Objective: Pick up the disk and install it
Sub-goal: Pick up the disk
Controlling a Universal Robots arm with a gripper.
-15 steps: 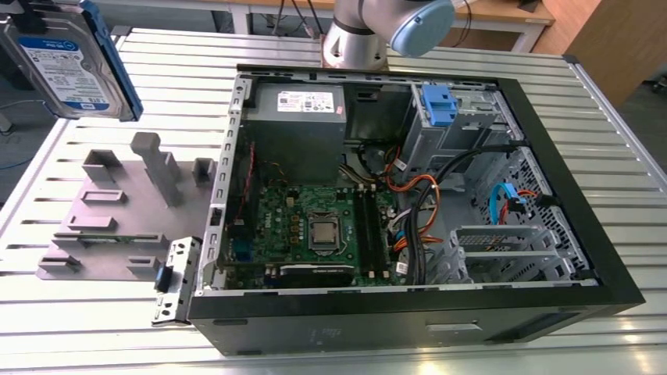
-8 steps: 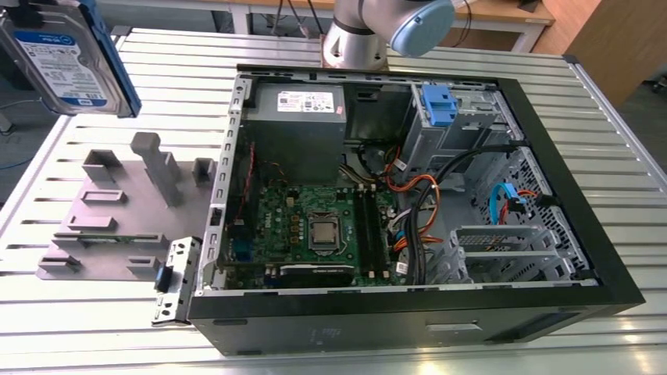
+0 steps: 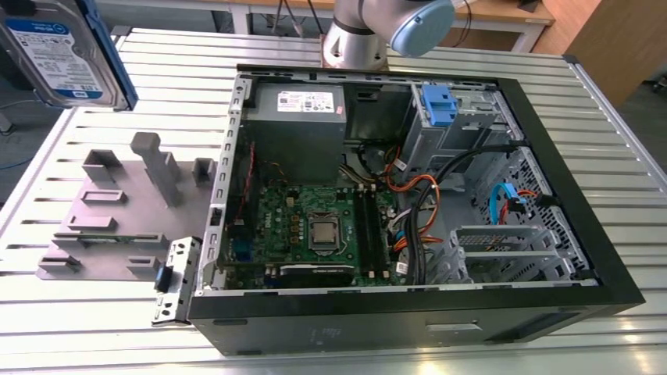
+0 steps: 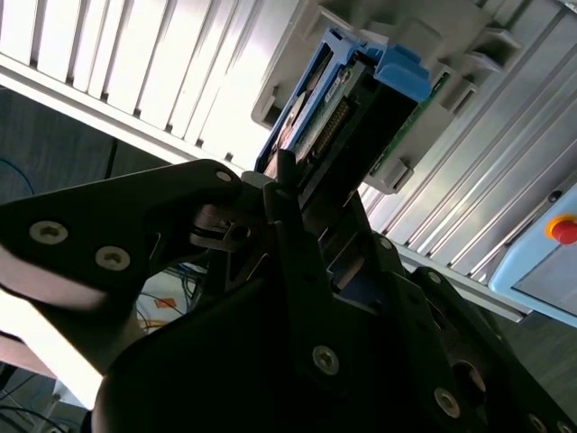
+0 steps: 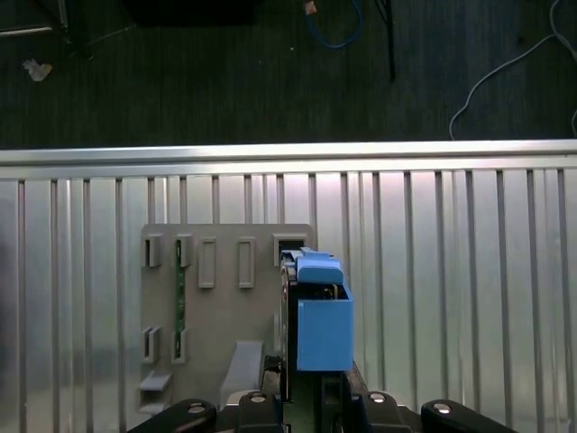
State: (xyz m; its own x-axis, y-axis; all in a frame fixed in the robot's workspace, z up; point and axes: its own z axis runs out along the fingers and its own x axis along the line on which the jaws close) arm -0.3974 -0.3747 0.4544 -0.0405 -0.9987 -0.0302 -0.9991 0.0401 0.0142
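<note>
Exterior view: the flat silver-metal hard disk with blue-and-white label and blue plastic edge bracket (image 3: 58, 51) was up in the air at the exterior view's far left, clear of the table and well apart from the open black computer tower case lying on its side (image 3: 583, 301). In the first wrist view the black two-finger gripper (image 5: 308, 390) was clenched on the disk, edge-on between the fingers, blue bracket end pointing away from the wrist. The second wrist view agreed: the connector end and bracket stuck out past the dark fingers, jaws closed tight on the disk body. Directly under the disk in the first wrist view sat the flat grey plastic fixture plate with upright slots (image 5: 225, 298), and the disk looked lifted off it, not touching. The plate rested on the ribbed aluminium table (image 3: 615, 117), just beside the case on the exterior view's left. Inside the case were a green motherboard (image 3: 312, 226), a grey metal power supply box with white sticker (image 3: 297, 117), a small blue plastic latch (image 3: 436, 105) on the upper bay, and a silver perforated drive cage (image 3: 501, 250) near the front, with no drive in it as far as visible. Judged progress: pick-up done, the disk was in hand and raised; the install was not done, the disk was nowhere near a bay.
</note>
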